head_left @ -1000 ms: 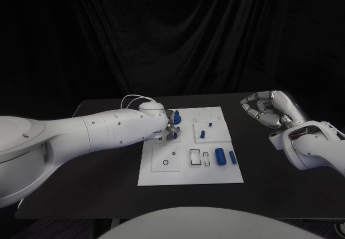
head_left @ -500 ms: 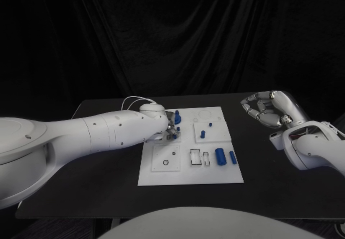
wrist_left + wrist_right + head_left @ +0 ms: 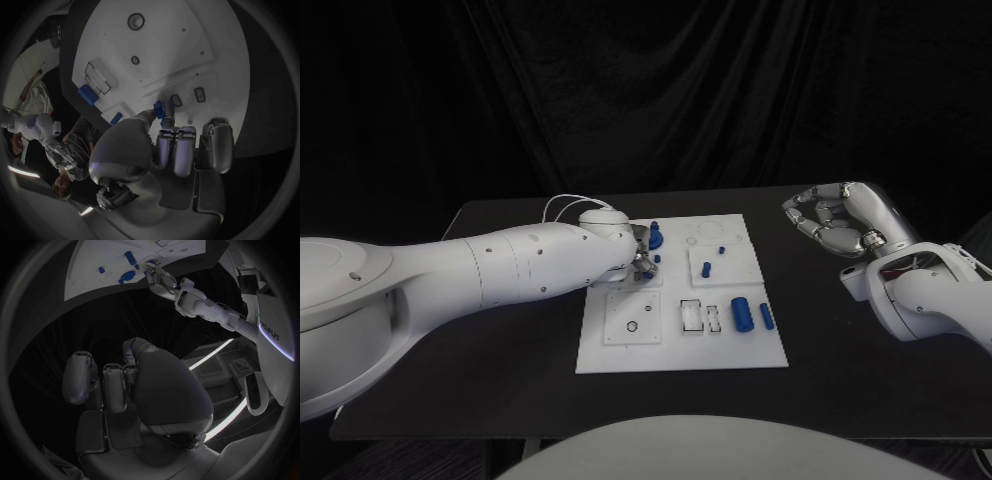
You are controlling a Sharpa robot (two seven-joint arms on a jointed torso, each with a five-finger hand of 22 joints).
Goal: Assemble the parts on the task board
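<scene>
The task board (image 3: 678, 340) lies in the middle of the black table (image 3: 488, 380). The left hand (image 3: 640, 262) reaches over the board's far left part, its bulky white arm hiding that corner. In the left wrist view its fingers (image 3: 176, 150) curl down around a small blue part (image 3: 159, 109); it seems pinched, though the contact is partly hidden. Two blue cylinders (image 3: 753, 313) lie near the board's right edge. The right hand (image 3: 828, 222) hangs well off the board, fingers curled in on nothing.
</scene>
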